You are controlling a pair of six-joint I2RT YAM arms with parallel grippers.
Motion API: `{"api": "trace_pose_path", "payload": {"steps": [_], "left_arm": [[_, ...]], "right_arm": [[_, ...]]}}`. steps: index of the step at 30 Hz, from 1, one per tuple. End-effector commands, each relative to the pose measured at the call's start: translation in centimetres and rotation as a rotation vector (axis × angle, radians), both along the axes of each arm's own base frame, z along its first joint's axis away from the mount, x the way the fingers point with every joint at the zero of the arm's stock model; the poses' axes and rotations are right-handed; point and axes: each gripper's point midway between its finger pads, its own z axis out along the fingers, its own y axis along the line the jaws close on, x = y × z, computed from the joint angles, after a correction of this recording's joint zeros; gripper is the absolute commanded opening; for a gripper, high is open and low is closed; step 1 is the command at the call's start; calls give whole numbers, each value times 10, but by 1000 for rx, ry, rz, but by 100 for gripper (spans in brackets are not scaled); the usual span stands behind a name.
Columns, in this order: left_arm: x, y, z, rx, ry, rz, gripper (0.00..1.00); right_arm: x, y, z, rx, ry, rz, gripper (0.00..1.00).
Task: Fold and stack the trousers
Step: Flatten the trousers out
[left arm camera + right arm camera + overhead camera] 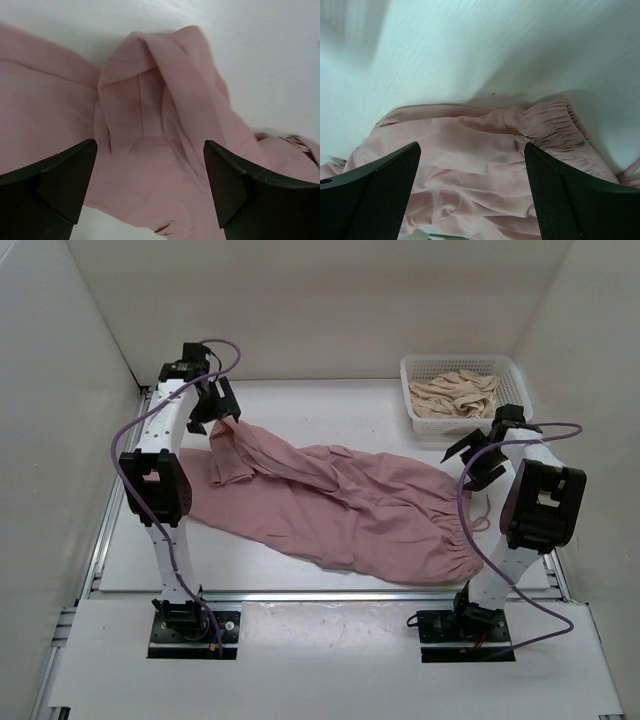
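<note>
Left gripper (222,410) hangs with fingers spread wide over a bunched, folded-over leg end of the trousers (340,505), gripping nothing; right gripper (470,462) is also spread and empty above the gathered band at the right end. Trousers lie crumpled diagonally across the white table (250,562), far-left to near-right; basket (411,390) of beige cloth sits far right.

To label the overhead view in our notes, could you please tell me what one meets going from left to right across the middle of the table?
left arm → trousers → right arm
</note>
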Motion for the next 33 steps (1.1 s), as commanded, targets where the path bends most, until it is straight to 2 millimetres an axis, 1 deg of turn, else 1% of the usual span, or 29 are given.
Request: {"api": "trace_pose_path", "payload": {"steps": [1, 2, 4, 5, 6, 7, 8, 9, 10, 11, 12, 14, 15, 16, 17, 18, 19, 20, 21, 22, 23, 24, 25, 26, 27, 29, 30, 32, 33], "left_arm": [[-6, 10, -13, -20, 35, 7, 100], [-6, 9, -21, -24, 41, 15, 100], [-5, 3, -31, -57, 48, -2, 100], [-2, 2, -30, -61, 39, 6, 100], [-2, 0, -43, -76, 68, -1, 96], [0, -3, -46, -88, 69, -7, 92], [0, -5, -51, -100, 80, -13, 84], [4, -8, -56, -114, 82, -20, 71], [4, -8, -61, -114, 91, -19, 53], [4, -8, -61, -114, 91, -19, 21], [6, -9, -64, -119, 91, -10, 11], [8, -9, -61, -119, 82, -10, 11], [11, -9, -57, -119, 70, -11, 11], [11, -7, -58, -109, 69, -6, 11], [14, -4, -48, -96, 43, 0, 11], [18, -3, -38, -88, 17, 3, 11], [20, -1, -35, -79, 7, 8, 11], [19, 2, -33, -67, 9, 14, 11], [19, 12, -30, -40, 8, 38, 13], [19, 13, -26, -41, -2, 59, 38], [19, 19, -20, -48, -14, 83, 53], [19, 18, -21, -58, -20, 101, 67], [20, 24, -18, -59, -32, 112, 79], [20, 23, -18, -64, -32, 121, 100], [20, 26, -28, -71, -5, 127, 100], [20, 31, -31, -71, 7, 136, 100], [16, 35, -37, -70, 24, 146, 100], [16, 31, -46, -85, 37, 118, 100], [19, 30, -56, -89, 48, 106, 100]], "right_arm": [[12, 10, 5, 125, 2, -37, 89], [11, 13, -2, 145, 23, -33, 89], [13, 19, -6, 189, 31, -33, 89], [13, 19, -6, 190, 31, -33, 89], [9, 17, -5, 172, 34, -47, 87], [9, 14, -5, 153, 20, -52, 87], [9, 13, -6, 142, 22, -56, 87], [9, 13, -6, 142, 22, -56, 86], [8, 12, -12, 141, 35, -47, 80], [7, 10, -18, 131, 49, -52, 75], [6, 7, -28, 136, 75, -63, 72], [3, 6, -41, 136, 114, -76, 62], [0, 7, -52, 142, 144, -78, 53], [0, 7, -52, 142, 144, -78, 32], [0, 7, -52, 142, 144, -78, 19], [1, 4, -49, 120, 136, -83, 11], [4, 0, -44, 99, 114, -87, 0], [5, -3, -38, 80, 97, -91, 0], [8, -6, -26, 56, 59, -83, 0], [9, -9, -20, 40, 43, -87, 0], [8, -11, -11, 20, 23, -76, 0], [5, -12, -10, 4, 20, -68, 0], [5, -13, -6, 2, 10, -68, 0], [1, -12, -6, 0, 17, -60, 0], [1, -12, -1, -6, 1, -52, 0], [-6, -11, -3, -8, 10, -42, 0], [-5, -11, 2, -11, -5, -42, 0], [-13, -11, -1, -21, 7, -33, 0], [-13, -13, 1, -33, 0, -37, 0]]}}
